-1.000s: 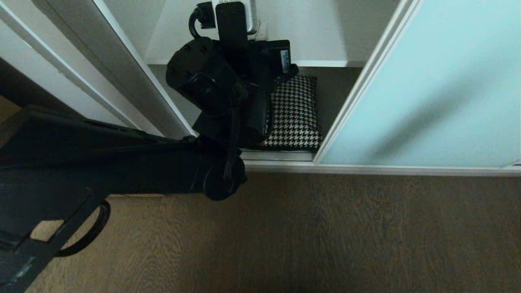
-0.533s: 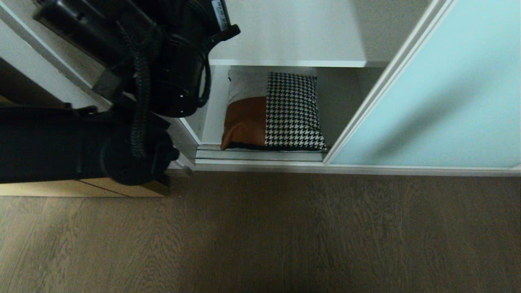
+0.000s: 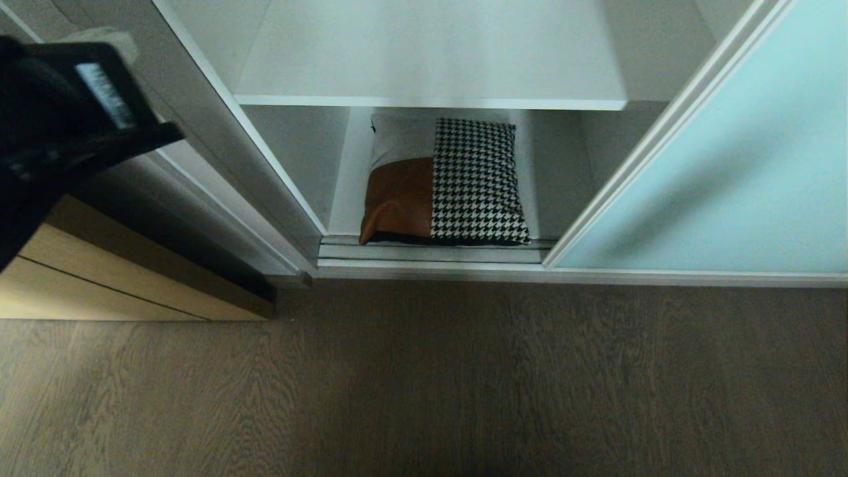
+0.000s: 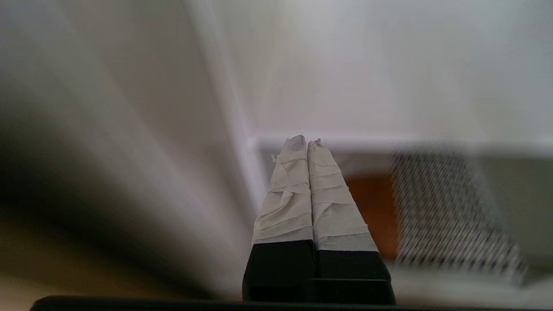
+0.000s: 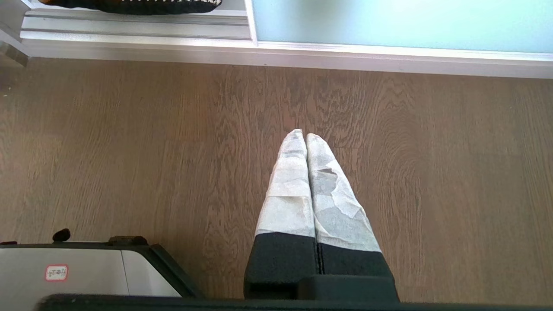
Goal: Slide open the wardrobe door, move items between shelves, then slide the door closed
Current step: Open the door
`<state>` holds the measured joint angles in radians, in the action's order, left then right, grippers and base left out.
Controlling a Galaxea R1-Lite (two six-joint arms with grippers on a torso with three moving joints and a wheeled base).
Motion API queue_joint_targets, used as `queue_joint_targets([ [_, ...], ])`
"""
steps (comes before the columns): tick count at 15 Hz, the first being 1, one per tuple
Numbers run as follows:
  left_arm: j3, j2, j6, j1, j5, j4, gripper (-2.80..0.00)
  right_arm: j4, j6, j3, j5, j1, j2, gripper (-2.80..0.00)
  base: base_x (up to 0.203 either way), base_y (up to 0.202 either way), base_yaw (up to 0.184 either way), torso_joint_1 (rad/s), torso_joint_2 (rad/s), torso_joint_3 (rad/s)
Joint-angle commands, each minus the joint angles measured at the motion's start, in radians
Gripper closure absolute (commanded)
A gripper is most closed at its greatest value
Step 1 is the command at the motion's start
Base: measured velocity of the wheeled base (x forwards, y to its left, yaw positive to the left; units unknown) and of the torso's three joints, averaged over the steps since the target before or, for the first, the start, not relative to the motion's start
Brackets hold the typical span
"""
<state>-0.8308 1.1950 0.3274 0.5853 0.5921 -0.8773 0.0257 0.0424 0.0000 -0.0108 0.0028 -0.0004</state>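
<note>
Left claw [image 4: 306, 144]: taped fingers pressed together, nothing held between them. It is raised at the left of the wardrobe opening and aimed toward the lower compartment, apart from everything stored there. Judged to be clear of the opening so the cushion can be reached next.

Cushion [image 3: 442, 182]: seen beyond and below the left claw, laid flat on the bottom shelf [image 3: 344, 199]. Its front edge sits just behind the door track [image 3: 430, 255], the tan panel nearer the claw's side, the houndstooth panel farther. Flat placement is judged stable; nothing leans on it.

Upper shelf [image 3: 430, 66]: a white board directly above the cushion, nothing seen on it.

Sliding door [image 3: 715, 172]: frosted aqua glass, slid aside to the far side of the opening from the left claw, leaving the compartment exposed. Moving the cushion is judged to be the step outstanding before closing.

Right claw [image 5: 306, 137]: fingers shut and empty, parked low, pointed at the floor [image 5: 173, 151] in front of the track, well apart from the cushion.

Surroundings: wood-grain floor; a light wooden panel [image 3: 99, 278] beneath the left claw.
</note>
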Motion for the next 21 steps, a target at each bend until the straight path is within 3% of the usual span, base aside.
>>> queue_joint_targets([
  [1,0.132,-0.277,0.002,-0.035,0.002,0.1,0.0,0.0,0.001,0.0,0.0,0.0,0.0,0.0,0.0,0.0,0.0,0.0,0.0,0.0],
  [3,0.233,-0.447,-0.009,-0.1,0.003,0.284,0.0,0.0,0.001,0.0,0.0,0.0,0.0,0.0,0.0,0.0,0.0,0.0,0.0,0.0],
  [5,0.34,-0.56,-0.025,-0.254,0.0,0.392,0.0,0.0,0.001,0.0,0.0,0.0,0.0,0.0,0.0,0.0,0.0,0.0,0.0,0.0],
  [10,0.541,-0.744,-0.102,-0.533,-0.004,0.446,0.0,0.0,0.001,0.0,0.0,0.0,0.0,0.0,0.0,0.0,0.0,0.0,0.0,0.0],
  [13,0.681,-0.844,-0.125,-0.571,-0.011,0.451,0.0,0.0,0.001,0.0,0.0,0.0,0.0,0.0,0.0,0.0,0.0,0.0,0.0,0.0],
  [17,0.832,-0.986,-0.14,-0.573,-0.08,0.491,0.0,0.0,0.001,0.0,0.0,0.0,0.0,0.0,0.0,0.0,0.0,0.0,0.0,0.0],
  [19,0.833,-1.032,-0.205,-0.58,-0.107,0.629,0.0,0.0,0.001,0.0,0.0,0.0,0.0,0.0,0.0,0.0,0.0,0.0,0.0,0.0],
  [21,0.832,-1.037,-0.269,-0.585,-0.111,0.645,0.0,0.0,0.001,0.0,0.0,0.0,0.0,0.0,0.0,0.0,0.0,0.0,0.0,0.0],
])
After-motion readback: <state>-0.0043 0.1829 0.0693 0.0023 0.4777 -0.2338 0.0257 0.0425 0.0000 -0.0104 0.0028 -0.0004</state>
